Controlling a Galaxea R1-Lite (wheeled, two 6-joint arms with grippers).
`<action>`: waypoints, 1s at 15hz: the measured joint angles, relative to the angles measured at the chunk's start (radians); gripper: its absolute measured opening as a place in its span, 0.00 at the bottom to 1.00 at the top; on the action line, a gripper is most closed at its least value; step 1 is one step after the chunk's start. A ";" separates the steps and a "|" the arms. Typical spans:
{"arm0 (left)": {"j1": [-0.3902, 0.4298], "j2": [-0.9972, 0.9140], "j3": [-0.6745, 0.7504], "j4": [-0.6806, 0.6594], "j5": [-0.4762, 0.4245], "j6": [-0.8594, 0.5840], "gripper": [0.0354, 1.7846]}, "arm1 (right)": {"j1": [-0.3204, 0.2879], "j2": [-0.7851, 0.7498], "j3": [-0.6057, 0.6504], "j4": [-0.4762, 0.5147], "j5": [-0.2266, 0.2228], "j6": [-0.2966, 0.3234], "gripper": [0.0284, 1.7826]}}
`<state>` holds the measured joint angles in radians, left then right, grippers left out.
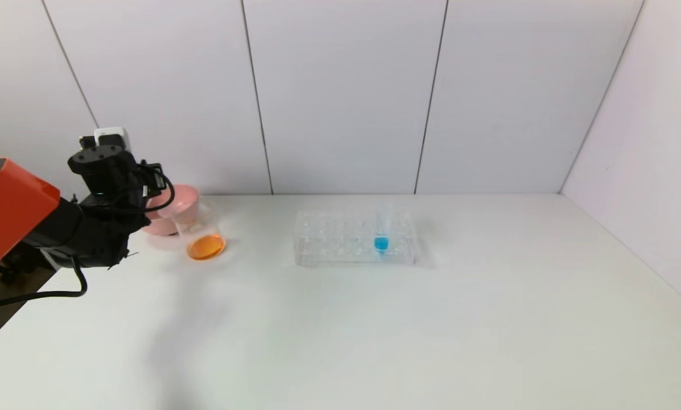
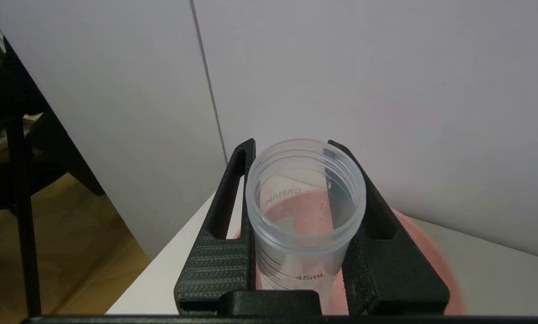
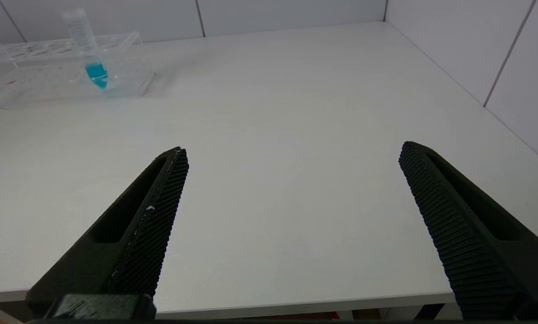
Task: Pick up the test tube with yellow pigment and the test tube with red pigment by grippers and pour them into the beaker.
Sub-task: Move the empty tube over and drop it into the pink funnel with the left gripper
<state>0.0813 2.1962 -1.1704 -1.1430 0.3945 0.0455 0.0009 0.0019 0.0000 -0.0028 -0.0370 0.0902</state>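
At left of the head view, the left gripper (image 2: 302,189) clamps an emptied tube (image 2: 306,211) over the pink bowl (image 1: 175,213), beside the beaker (image 1: 202,234). The right gripper (image 3: 293,180) fingers are spread wide above the worktop (image 3: 296,112).

Plain white table (image 1: 374,330), set into a corner of pale panelled walls. Near its middle, a clear tube rack (image 1: 340,247) resting on the top with one blue-tipped tube (image 1: 382,230) upright in it. Toward the left rear, a pink bowl (image 1: 175,213) and just beside it the beaker (image 1: 202,234), holding orange liquid.
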 joint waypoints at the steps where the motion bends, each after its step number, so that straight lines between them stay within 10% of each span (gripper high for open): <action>1: 0.011 0.026 -0.020 0.001 -0.001 -0.004 0.28 | 0.000 0.000 0.000 0.000 0.000 0.000 0.96; 10: 0.022 0.089 -0.069 0.007 -0.005 -0.033 0.32 | 0.001 0.000 0.000 0.000 0.000 0.000 0.96; 15: 0.017 0.060 -0.061 0.008 0.001 -0.033 0.70 | 0.000 0.000 0.000 0.000 0.000 0.000 0.96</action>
<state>0.0981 2.2562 -1.2311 -1.1349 0.3960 0.0123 0.0013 0.0019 0.0000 -0.0028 -0.0370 0.0902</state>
